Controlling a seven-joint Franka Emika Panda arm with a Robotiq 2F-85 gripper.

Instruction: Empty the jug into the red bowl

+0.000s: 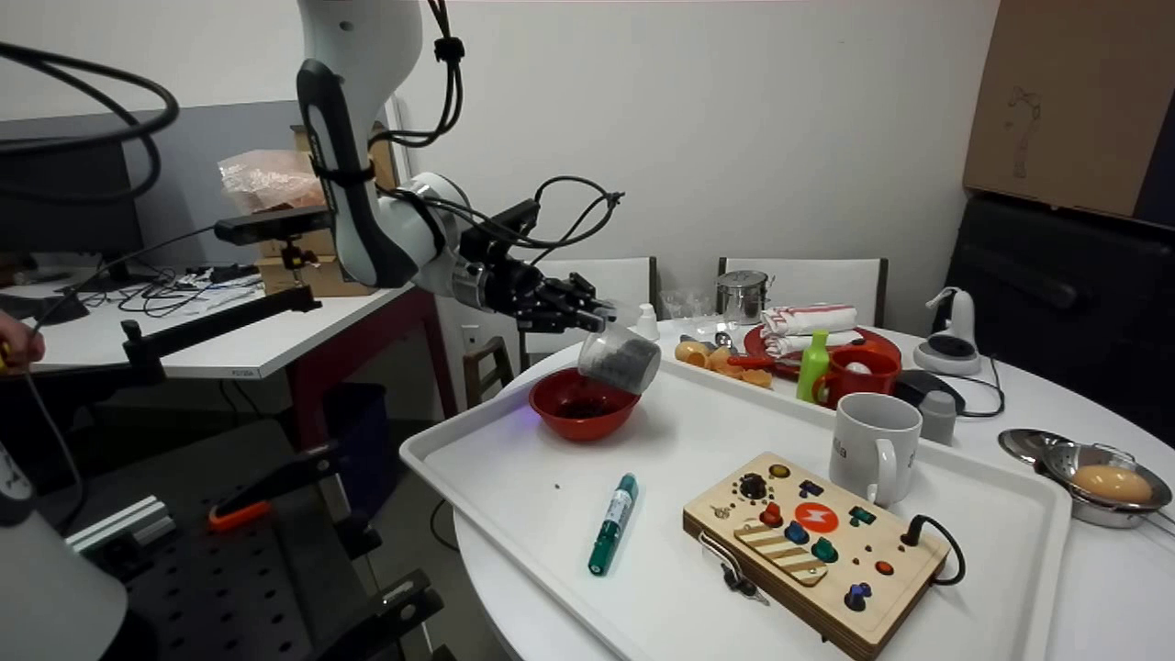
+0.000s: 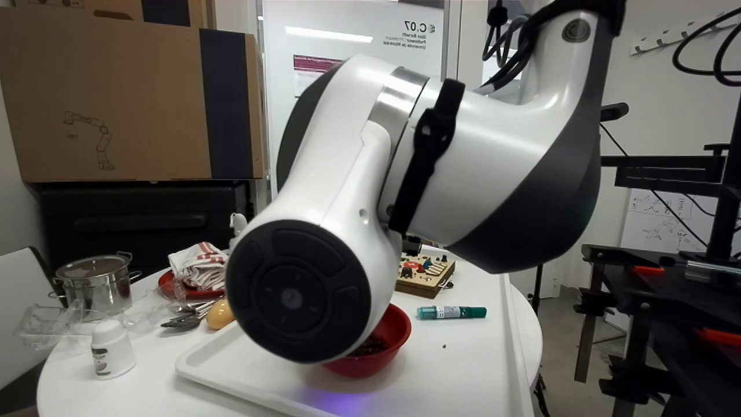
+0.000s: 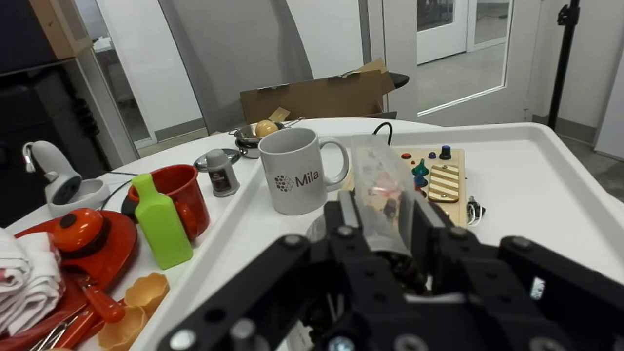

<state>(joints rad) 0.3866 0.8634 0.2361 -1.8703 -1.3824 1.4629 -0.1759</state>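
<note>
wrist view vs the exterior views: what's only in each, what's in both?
Only the wrist view: the dotted logo on the white mug, the dark label on the grey bottle, and the torn cardboard in the background.

Only the exterior views: the rim of the red bowl, the green marker and the tall metal pot, all in both exterior views.

Shared: all three views show the tray, wooden control box and white cloth. The claw, shut on the clear jug, appears in the wrist view and in an exterior view.
</note>
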